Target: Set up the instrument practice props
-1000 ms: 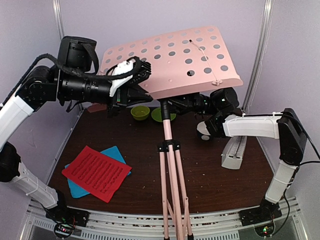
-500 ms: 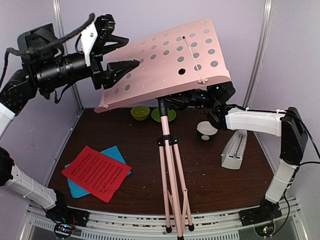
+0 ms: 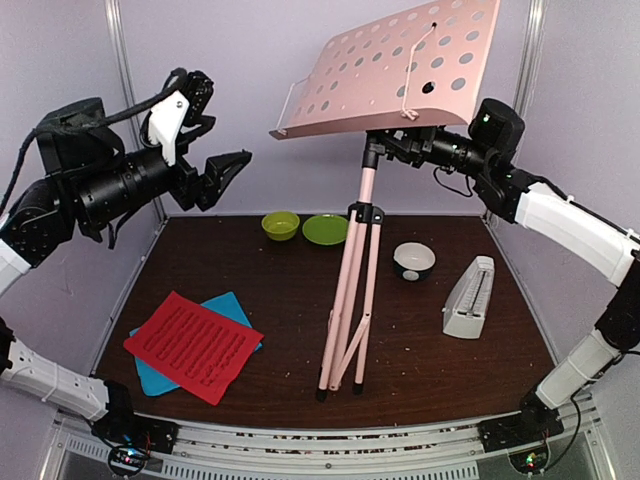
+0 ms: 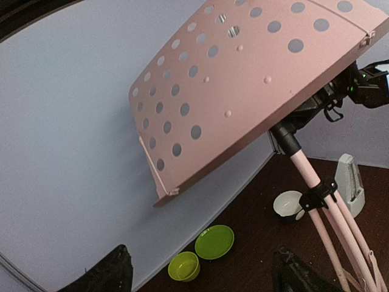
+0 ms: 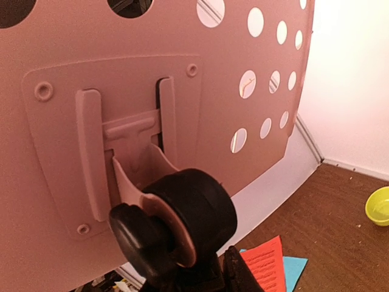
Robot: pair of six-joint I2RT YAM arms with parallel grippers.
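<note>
1. Pink perforated music stand [image 3: 400, 65], pale, on tripod legs: pole leaned, desk raised high and tilted near the back wall. The legs were drawn close together, with their feet at the dark brown counter [image 3: 450, 370], front of centre.
2. Right hand [image 3: 390, 145]: clenched on the stand's black joint just beneath the desk. The right wrist view showed a round black knob [image 5: 188, 213] and the desk's mounting plate close up.
3. Left hand [image 3: 220, 125]: fingers spread wide, grasping nothing, held in the air left of the desk and apart from it.
4. Red sheet-music page [image 3: 195, 345]: lay flat at the counter's left front, over a cyan sheet-music page [image 3: 228, 305] whose edges showed beneath.
5. White pyramid-shaped metronome [image 3: 468, 297]: stood upright on the counter right of the stand, well apart from both hands.
6. Lime-green bowl [image 3: 280, 225] and lime-green plate [image 3: 326, 229]: sat side by side at the back of the counter.
7. Small white-and-dark bowl [image 3: 414, 260]: sat between the pole and the metronome.
</note>
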